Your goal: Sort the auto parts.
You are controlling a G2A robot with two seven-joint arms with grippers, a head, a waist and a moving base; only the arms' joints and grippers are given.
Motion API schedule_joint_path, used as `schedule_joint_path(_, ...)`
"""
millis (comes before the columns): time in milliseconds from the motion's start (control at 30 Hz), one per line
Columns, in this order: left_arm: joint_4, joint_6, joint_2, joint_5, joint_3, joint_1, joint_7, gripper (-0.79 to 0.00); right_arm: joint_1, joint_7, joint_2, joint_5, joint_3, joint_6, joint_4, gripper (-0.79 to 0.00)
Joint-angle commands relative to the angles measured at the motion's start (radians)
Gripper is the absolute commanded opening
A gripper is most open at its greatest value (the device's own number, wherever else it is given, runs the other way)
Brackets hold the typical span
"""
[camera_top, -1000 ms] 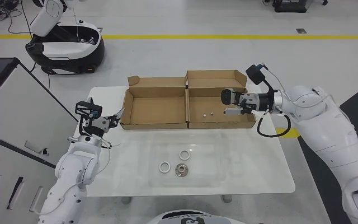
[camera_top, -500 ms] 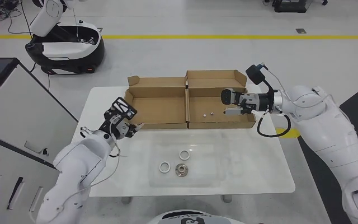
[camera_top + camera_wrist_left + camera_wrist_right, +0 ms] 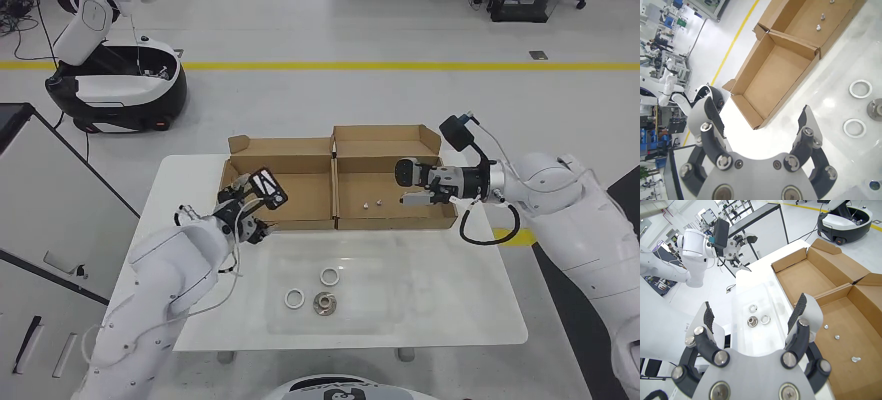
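In front of the left box, a ring, a second ring and a flanged hub lie close together on the counter, not yet sorted. The left hand hovers at the left box's near left corner, jaws wide and holding nothing. To the right of the left box, the right hand hangs over the adjoining right box, jaws wide and holding nothing; small bolts lie inside that box.

Hazards: a descent beside the left box may clip its wall and shift it. The rings lie flat and thin, so an off-centre pinch may slide one into the hub.
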Motion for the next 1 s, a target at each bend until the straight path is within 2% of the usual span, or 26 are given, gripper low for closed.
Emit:
schedule_joint_path(0,0.002,-0.042,0.0,-0.033,0.029,-0.023,-0.046,0.0,0.0,0.0,0.0,0.0,0.0,0.0,0.0,0.0)
schedule_joint_path(67,0.004,-0.089,0.0,-0.072,0.055,-0.04,-0.081,0.0,0.0,0.0,0.0,0.0,0.0,0.0,0.0,0.0)
schedule_joint_path(200,0.036,-0.098,0.011,-0.137,0.11,-0.074,-0.079,0.0,0.0,0.0,0.0,0.0,0.0,0.0,0.0,0.0)
schedule_joint_path(400,0.081,-0.076,0.052,-0.214,0.216,-0.154,-0.101,0.0,0.0,0.0,0.0,0.0,0.0,0.0,0.0,0.0)
schedule_joint_path(767,0.107,-0.007,0.152,-0.414,0.499,-0.37,-0.17,0.0,0.0,0.0,0.0,0.0,0.0,0.0,0.0,0.0)
schedule_joint_path(967,0.118,0.08,0.186,-0.61,0.654,-0.525,-0.257,0.0,0.0,0.0,0.0,0.0,0.0,0.0,0.0,0.0)
